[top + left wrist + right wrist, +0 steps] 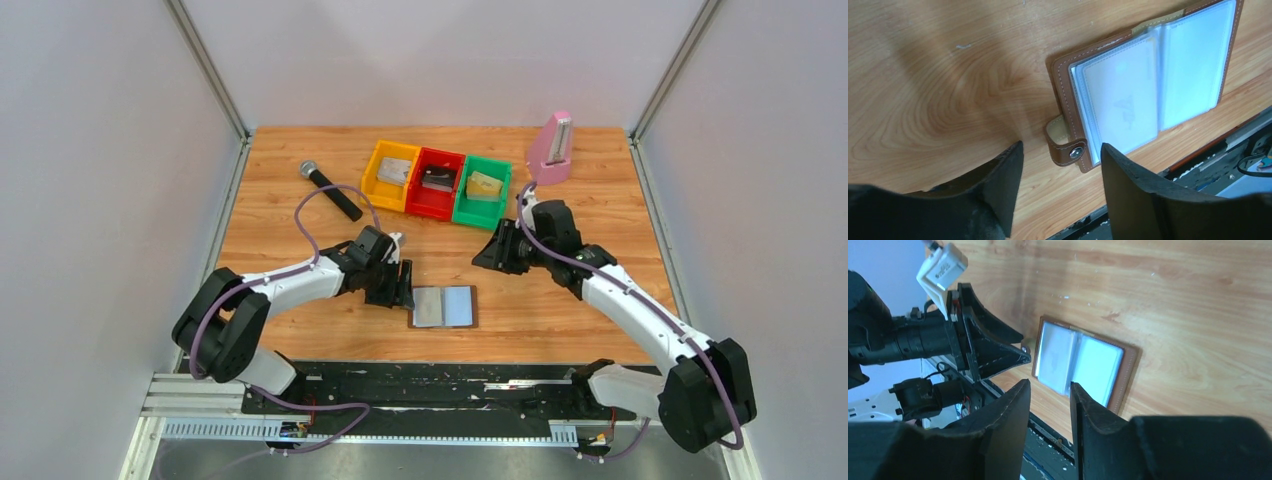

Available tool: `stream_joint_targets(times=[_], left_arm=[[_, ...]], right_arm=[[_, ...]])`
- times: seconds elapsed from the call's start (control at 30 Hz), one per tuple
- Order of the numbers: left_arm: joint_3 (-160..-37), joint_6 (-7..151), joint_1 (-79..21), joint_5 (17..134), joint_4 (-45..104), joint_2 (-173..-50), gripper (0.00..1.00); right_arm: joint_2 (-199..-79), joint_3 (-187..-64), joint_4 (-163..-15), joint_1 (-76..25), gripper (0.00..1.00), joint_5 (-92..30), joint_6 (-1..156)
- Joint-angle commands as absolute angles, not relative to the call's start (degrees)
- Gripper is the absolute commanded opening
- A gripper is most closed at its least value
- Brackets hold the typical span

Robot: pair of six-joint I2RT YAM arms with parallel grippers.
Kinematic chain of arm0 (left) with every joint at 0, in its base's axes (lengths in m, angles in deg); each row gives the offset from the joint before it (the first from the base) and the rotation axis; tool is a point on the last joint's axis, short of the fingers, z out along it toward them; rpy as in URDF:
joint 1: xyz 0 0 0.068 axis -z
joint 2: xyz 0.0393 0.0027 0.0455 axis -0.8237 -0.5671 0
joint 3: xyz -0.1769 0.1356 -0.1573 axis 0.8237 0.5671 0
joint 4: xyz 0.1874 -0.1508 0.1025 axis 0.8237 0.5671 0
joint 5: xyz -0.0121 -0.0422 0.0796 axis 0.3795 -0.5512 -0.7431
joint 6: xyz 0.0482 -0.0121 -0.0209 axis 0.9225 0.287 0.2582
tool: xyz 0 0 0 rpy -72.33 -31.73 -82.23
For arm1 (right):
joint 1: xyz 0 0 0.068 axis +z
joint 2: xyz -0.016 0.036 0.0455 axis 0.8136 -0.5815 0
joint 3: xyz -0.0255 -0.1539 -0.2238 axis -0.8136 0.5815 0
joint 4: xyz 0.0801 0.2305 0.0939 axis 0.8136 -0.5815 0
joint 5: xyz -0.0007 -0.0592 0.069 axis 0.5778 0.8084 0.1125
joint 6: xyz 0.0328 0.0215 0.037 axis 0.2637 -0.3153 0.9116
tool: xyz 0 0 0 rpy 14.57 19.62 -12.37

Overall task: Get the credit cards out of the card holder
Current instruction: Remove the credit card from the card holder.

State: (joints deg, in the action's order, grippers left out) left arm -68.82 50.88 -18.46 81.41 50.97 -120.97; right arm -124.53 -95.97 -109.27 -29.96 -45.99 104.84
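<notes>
The brown card holder [444, 307] lies open and flat near the table's front edge, its clear light-blue sleeves up. It also shows in the left wrist view [1148, 80], with its snap tab [1068, 147] between my fingers, and in the right wrist view [1083, 362]. My left gripper [400, 285] is open and empty, just left of the holder. My right gripper [492, 255] is open and empty, above the table to the holder's upper right. Whether cards sit in the sleeves is unclear.
A yellow bin [391, 175], a red bin [436, 183] and a green bin [482, 191] stand in a row at the back, each with something in it. A black microphone [330, 189] lies at back left. A pink metronome [551, 148] stands at back right.
</notes>
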Motion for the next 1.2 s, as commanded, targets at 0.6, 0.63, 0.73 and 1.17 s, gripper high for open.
stream_joint_targets(times=[0.6,0.63,0.73,1.17], left_arm=[[-67.21,49.49,-18.43,90.62,43.21,-119.01,0.0],[-67.13,49.36,-18.45,91.5,42.95,-118.75,0.0],[-66.88,48.69,-18.44,92.8,42.17,-117.27,0.0],[-66.11,48.21,-18.45,92.99,42.26,-115.2,0.0]], right_arm=[[-140.0,-95.04,-98.37,-7.14,0.55,-29.21,111.64],[-140.51,-95.3,-98.5,-6.47,0.57,-28.79,111.5],[-142.86,-97.34,-100.37,-3.68,0.6,-25.13,110.78],[-147.01,-99.41,-103.24,0.52,0.61,-17.47,110.82]])
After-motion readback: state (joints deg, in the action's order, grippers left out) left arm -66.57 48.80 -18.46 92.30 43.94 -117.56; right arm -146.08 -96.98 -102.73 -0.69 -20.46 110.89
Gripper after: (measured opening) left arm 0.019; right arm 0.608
